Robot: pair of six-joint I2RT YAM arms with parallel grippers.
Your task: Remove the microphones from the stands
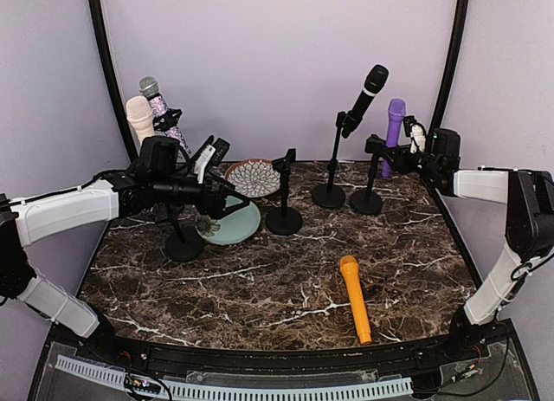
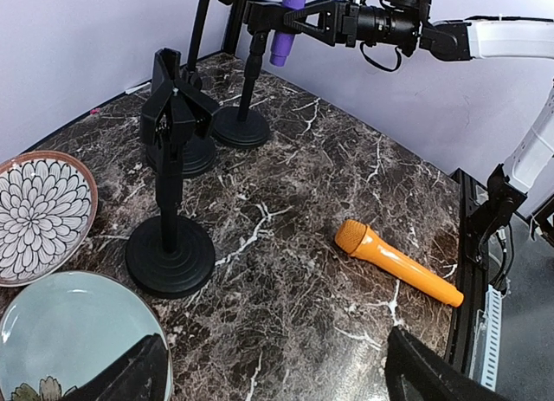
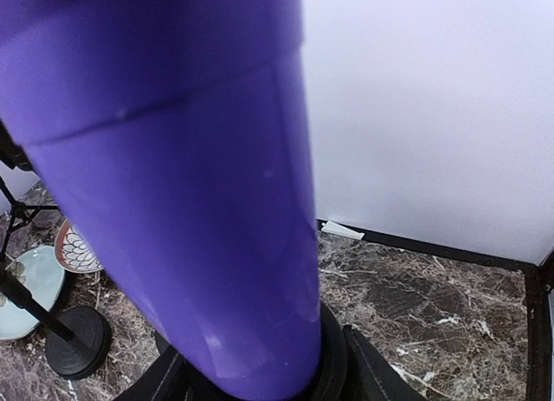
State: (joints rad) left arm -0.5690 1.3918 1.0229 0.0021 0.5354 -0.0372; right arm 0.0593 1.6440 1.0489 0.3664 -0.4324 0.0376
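Note:
A purple microphone (image 1: pixel 396 115) sits tilted in the clip of a black stand (image 1: pixel 366 202) at the back right. My right gripper (image 1: pixel 387 151) reaches in from the right and is closing on its lower body. In the right wrist view the purple microphone (image 3: pixel 173 158) fills the frame, with a black finger (image 3: pixel 372 377) on each side of it and the clip ring. It also shows in the left wrist view (image 2: pixel 290 20). My left gripper (image 1: pixel 227 197) is open and empty, over the plates at the left (image 2: pixel 277 366).
An orange microphone (image 1: pixel 355 297) lies loose at front centre. A black microphone (image 1: pixel 368 93) stands in a stand beside the purple one. An empty stand (image 1: pixel 284 215) is mid-table. A left stand (image 1: pixel 183 243) holds a glitter microphone and a cream one. Patterned plate (image 1: pixel 254 177), blue plate (image 1: pixel 234 226).

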